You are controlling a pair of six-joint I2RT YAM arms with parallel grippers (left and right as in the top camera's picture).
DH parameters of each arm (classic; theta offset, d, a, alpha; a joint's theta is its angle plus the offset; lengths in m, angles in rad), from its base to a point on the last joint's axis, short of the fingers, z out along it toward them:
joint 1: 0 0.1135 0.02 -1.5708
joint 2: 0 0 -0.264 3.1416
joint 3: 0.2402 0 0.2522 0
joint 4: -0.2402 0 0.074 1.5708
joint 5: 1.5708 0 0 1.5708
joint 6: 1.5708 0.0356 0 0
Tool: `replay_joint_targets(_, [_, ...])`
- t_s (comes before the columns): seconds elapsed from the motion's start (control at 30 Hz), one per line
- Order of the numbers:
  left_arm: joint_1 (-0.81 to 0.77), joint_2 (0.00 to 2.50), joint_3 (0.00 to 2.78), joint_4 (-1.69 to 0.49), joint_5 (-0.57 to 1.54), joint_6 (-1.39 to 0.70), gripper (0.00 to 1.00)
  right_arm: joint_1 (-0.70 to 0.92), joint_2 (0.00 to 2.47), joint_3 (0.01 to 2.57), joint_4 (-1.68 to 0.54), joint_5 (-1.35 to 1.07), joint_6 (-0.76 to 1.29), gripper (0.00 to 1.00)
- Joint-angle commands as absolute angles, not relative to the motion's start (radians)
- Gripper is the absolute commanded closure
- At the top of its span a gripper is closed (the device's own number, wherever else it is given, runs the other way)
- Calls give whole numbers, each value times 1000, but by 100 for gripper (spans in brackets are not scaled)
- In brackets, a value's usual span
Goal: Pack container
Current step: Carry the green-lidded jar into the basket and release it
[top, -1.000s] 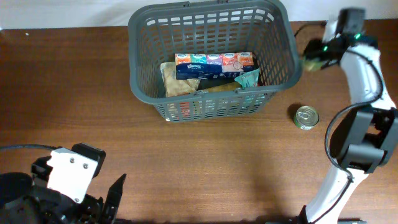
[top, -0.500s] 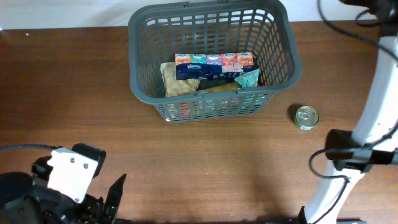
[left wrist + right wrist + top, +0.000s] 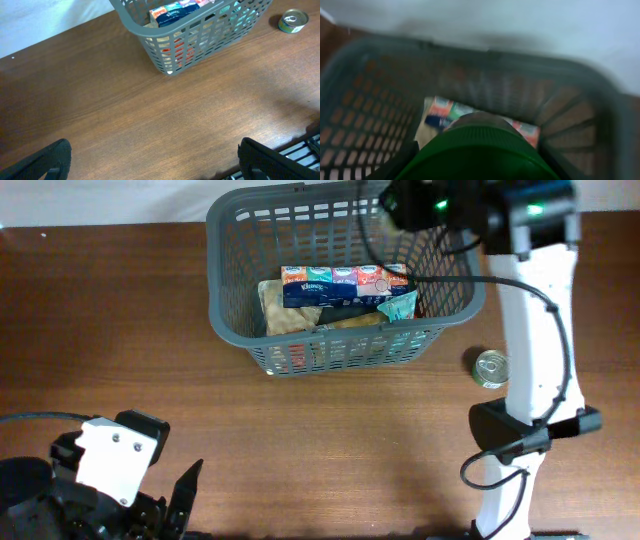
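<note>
The dark grey basket (image 3: 214,290) stands at the back middle of the table. It holds a multicoloured tissue pack (image 3: 345,281), a tan packet (image 3: 285,312) and a teal packet (image 3: 400,305). My right gripper (image 3: 408,202) hangs over the basket's far right corner. It is shut on a jar with a green ribbed cap (image 3: 480,150), which fills the right wrist view above the basket (image 3: 365,90). My left gripper (image 3: 155,170) is open and empty over bare table at the front left, far from the basket (image 3: 165,55).
A small tin can (image 3: 492,368) stands on the table right of the basket; it also shows in the left wrist view (image 3: 293,20). The right arm's white links (image 3: 535,330) rise between the can and the table's right edge.
The right arm has swung from beside the basket's right wall, up and leftward, to over the basket's far right corner with the jar in its jaws. The left arm has not moved.
</note>
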State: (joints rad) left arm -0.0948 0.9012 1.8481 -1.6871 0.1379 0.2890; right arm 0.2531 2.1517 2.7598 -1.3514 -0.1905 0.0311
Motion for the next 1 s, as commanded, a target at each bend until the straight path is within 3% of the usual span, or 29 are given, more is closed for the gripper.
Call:
replay_joint_targets(0.0, [-89, 904, 1857, -1687, 131, 301, 1, 276, 2151, 2630, -1323, -198, 62, 51])
replay_joint_targets(0.23, [-89, 904, 1857, -1687, 131, 301, 1, 295, 2151, 2394, -1234, -153, 95, 51])
replay_joint_targets(0.67, [-89, 904, 1857, -1687, 131, 301, 1, 295, 2151, 2235, -1143, -146, 95, 51])
replay_joint_targets(0.73, [-89, 904, 1857, -1687, 131, 301, 1, 295, 2151, 2234, -1144, -146, 95, 41])
replay_joint_targets(0.77, [-89, 904, 1857, -1687, 131, 301, 1, 295, 2151, 2235, -1143, -146, 95, 26])
replay_joint_targets(0.8, [-89, 904, 1857, -1687, 131, 301, 1, 295, 2151, 2236, -1140, -146, 95, 18])
replay_joint_targets(0.97, [-89, 904, 1857, -1687, 131, 301, 1, 292, 2135, 2321, -1178, -145, 94, 7])
